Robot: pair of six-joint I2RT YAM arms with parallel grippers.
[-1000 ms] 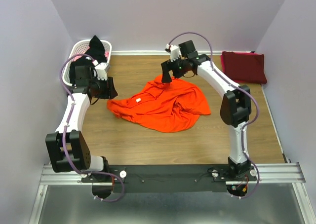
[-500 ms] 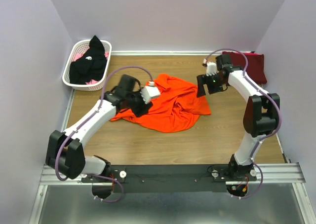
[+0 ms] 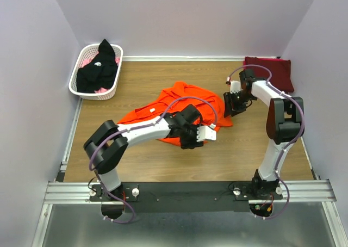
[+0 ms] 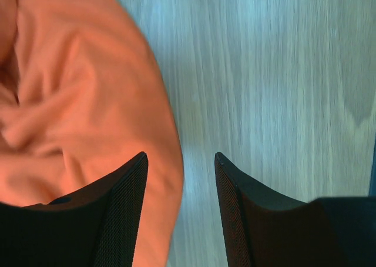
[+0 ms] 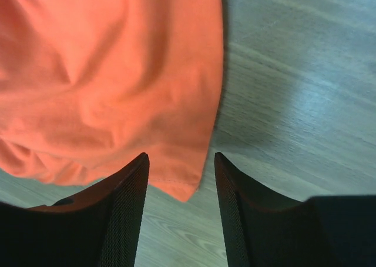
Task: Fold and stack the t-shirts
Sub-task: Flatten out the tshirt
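The bright orange t-shirt (image 3: 185, 99) lies crumpled mid-table. My left gripper (image 3: 191, 143) reaches across it to its near right edge. In the left wrist view the jaws (image 4: 181, 161) are open, with the shirt's hem (image 4: 76, 102) under the left finger and bare wood under the right. My right gripper (image 3: 235, 106) hangs open over the shirt's right corner. That corner (image 5: 179, 187) lies between its jaws (image 5: 181, 161). The dark maroon t-shirt (image 3: 269, 73) lies folded at the back right. The black t-shirt (image 3: 99, 70) is heaped in the basket.
The white slotted basket (image 3: 81, 55) stands at the back left corner with something pink under the black cloth. Purple walls close in the table on three sides. Bare wood shows in front of the orange shirt.
My left arm swung from the left side, across the orange shirt, to its near right edge. My right gripper moved from the shirt's back edge rightward and down to its right corner.
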